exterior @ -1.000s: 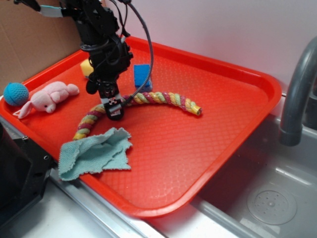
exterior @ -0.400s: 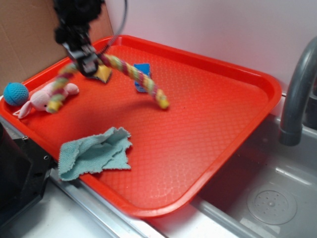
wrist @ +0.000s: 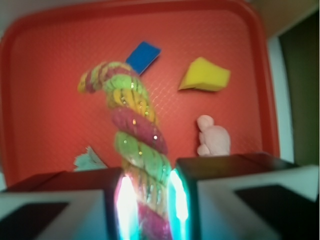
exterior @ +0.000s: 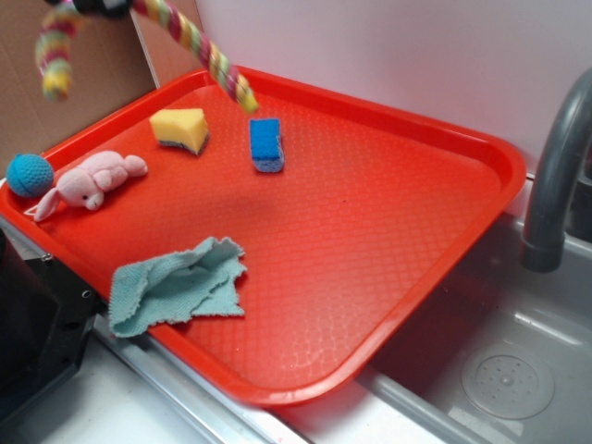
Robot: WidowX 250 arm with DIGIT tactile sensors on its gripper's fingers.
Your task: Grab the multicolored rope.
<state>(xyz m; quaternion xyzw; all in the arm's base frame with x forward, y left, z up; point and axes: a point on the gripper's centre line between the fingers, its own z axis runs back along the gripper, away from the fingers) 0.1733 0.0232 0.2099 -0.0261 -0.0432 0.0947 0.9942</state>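
My tool [wrist: 148, 200] is clenched on the rope [wrist: 135, 140], its two pads pressing the cord from either side. The rope is a thick twist of pink, yellow and pale green strands; I see it hanging in the air above the far left corner of the tray [exterior: 416, 231], both ends drooping. Below on the tray lie a yellow sponge [exterior: 180, 129], a blue sponge [exterior: 266, 143], a pink toy [exterior: 88, 181] and a teal cloth [exterior: 176, 285]
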